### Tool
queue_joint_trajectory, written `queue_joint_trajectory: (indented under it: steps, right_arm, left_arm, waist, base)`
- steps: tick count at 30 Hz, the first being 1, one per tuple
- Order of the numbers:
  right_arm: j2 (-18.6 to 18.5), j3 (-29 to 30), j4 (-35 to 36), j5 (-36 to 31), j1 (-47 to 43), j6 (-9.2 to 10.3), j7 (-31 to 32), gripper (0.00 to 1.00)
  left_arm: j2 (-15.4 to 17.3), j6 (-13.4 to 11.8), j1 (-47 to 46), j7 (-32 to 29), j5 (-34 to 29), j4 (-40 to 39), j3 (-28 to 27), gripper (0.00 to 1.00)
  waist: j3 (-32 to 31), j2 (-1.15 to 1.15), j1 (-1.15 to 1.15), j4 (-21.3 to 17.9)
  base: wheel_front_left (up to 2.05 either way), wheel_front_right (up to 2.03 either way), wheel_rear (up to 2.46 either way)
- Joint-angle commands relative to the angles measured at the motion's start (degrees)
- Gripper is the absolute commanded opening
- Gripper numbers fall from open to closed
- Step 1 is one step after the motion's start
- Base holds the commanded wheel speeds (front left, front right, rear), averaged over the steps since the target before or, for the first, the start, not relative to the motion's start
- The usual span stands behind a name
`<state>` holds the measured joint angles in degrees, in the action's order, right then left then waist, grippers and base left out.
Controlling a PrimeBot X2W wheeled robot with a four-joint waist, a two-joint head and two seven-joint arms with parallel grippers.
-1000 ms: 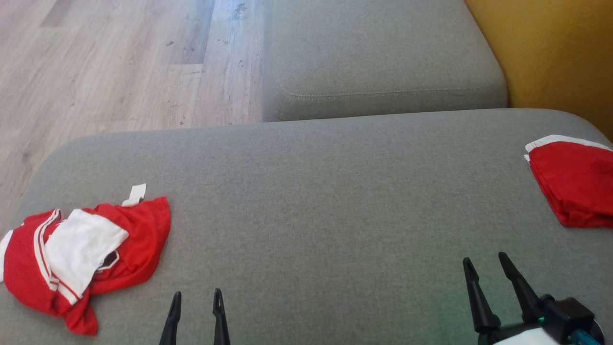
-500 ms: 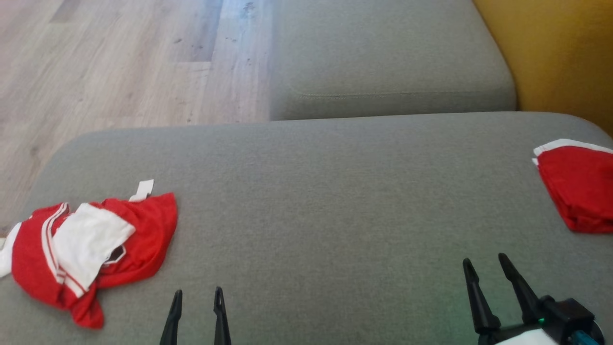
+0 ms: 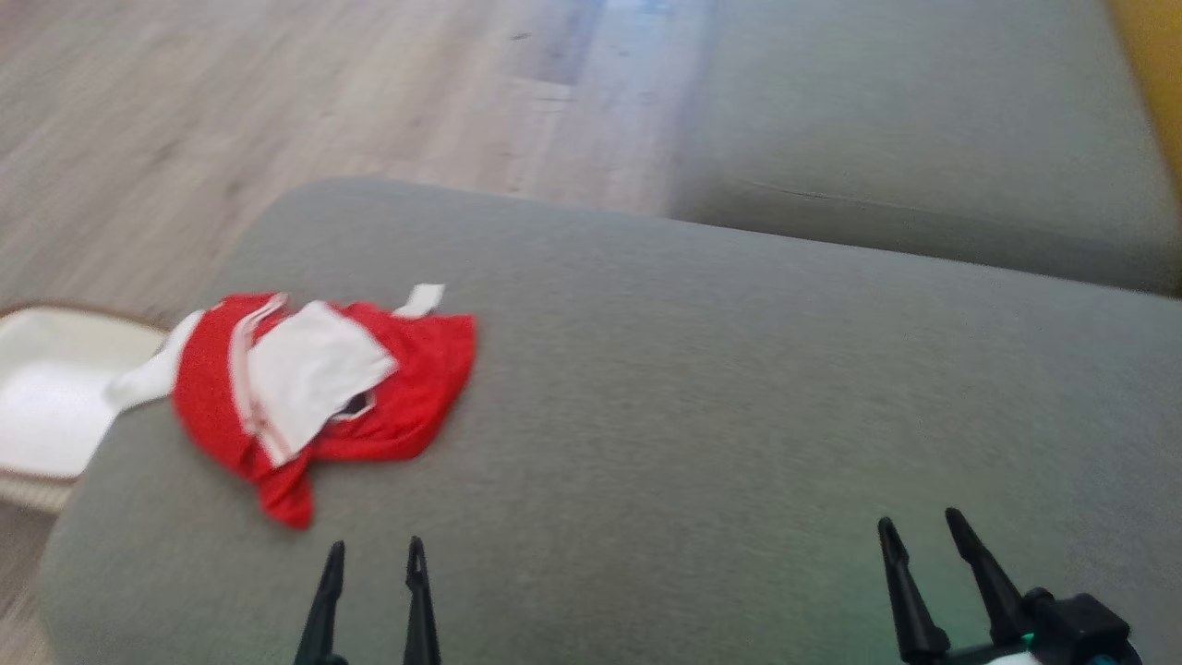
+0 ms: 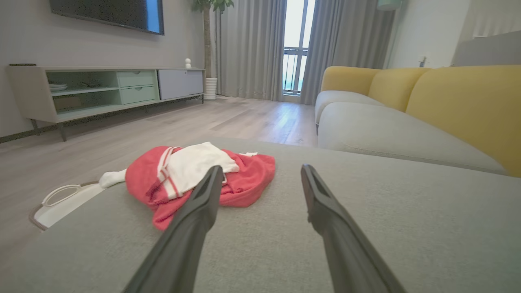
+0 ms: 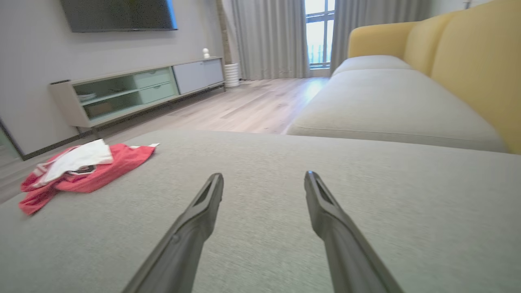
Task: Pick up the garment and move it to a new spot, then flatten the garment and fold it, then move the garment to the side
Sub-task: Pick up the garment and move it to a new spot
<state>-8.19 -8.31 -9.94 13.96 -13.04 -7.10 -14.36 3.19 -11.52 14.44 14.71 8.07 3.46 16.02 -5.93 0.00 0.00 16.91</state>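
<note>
The garment (image 3: 416,406) is soft matt cloth, the cushion (image 3: 702,416) coarse woven fabric. At eleven o'clock the floor (image 3: 277,92) is smooth, faintly glossy wood.

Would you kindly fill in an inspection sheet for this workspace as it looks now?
Surface: grey sofa cushion, blurred in the head view.
Job's things: red and white garment, crumpled near the cushion's left end, not held.
Clutter: white basket on the floor beside that end.
Grippers: left gripper open, fingers apart from the garment; right gripper open, over cushion fabric.
Cables: nothing seen.
Surroundings: wood floor, yellow sofa back, TV cabinet, curtains.
</note>
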Motion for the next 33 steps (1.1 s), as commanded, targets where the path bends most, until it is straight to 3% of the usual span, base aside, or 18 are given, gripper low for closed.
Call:
queue_joint_trajectory:
  steps: [1,7,18,27,33]
  right_arm:
    - [-0.60,-1.18,1.94,-0.08,2.09,-0.39,-0.63,1.00]
    - [-0.80,-3.44,1.57,-0.17,4.50,-0.39,-0.63,1.00]
    - [-3.70,-7.63,-0.46,1.52,9.29,-0.39,-0.63,1.00]
    - [-5.72,-6.20,0.50,0.79,7.22,-0.39,-0.63,1.00]
    - [-9.26,-5.49,2.22,-0.09,6.71,-0.39,-0.63,1.00]
  left_arm:
    - [-0.31,0.19,-2.14,0.29,-0.51,-1.69,-2.48,1.00]
    - [-0.31,-0.16,-1.76,0.29,-0.78,-3.29,-5.14,1.00]
    - [-0.31,-3.11,-0.78,0.29,0.44,-6.52,-6.86,1.00]
    - [0.75,-0.40,-8.71,0.29,-0.61,-6.01,-11.64,1.00]
    - [3.36,2.39,-21.29,-0.39,-0.75,-1.11,-12.58,1.00]
  waist:
    - [0.12,0.00,0.00,5.17]
    - [1.97,0.00,0.00,10.07]
    - [4.59,0.00,0.00,12.05]
    - [7.79,0.00,0.00,12.72]
    - [13.10,0.00,0.00,12.95]
  base:
    - [0.00,0.00,0.00]
    - [0.00,0.00,0.00]
    - [0.00,0.00,0.00]
    - [0.00,0.00,0.00]
    - [0.00,0.00,0.00]
